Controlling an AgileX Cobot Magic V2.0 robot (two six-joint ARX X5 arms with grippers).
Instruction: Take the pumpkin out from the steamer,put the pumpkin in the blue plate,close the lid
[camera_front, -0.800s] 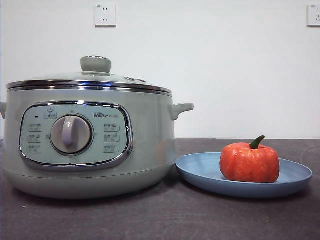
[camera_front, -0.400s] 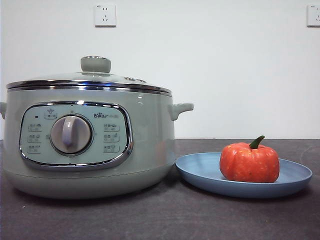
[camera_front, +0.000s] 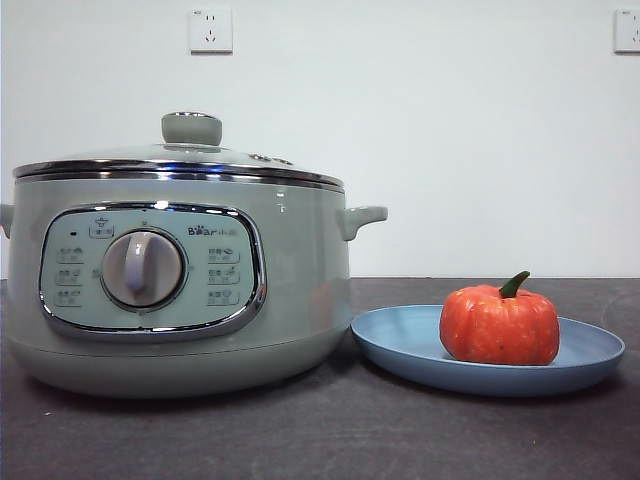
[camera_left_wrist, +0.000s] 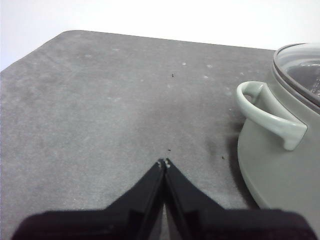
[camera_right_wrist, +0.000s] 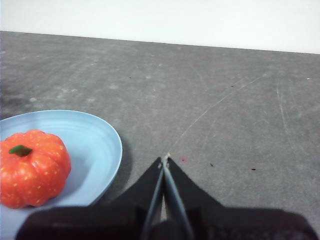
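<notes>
The orange-red pumpkin (camera_front: 499, 325) (camera_right_wrist: 31, 168) with its green stem sits in the blue plate (camera_front: 400, 340) (camera_right_wrist: 95, 145), to the right of the steamer (camera_front: 300, 290) (camera_left_wrist: 280, 165). The glass lid (camera_front: 150, 160) (camera_left_wrist: 300, 65) with its pale knob rests on the steamer's rim. My left gripper (camera_left_wrist: 164, 162) is shut and empty over bare table beside the steamer's side handle (camera_left_wrist: 267, 116). My right gripper (camera_right_wrist: 165, 159) is shut and empty over bare table beside the plate. Neither arm shows in the front view.
The table (camera_front: 330, 440) is a dark grey mat. Two wall sockets (camera_front: 210, 30) sit high on the white wall behind.
</notes>
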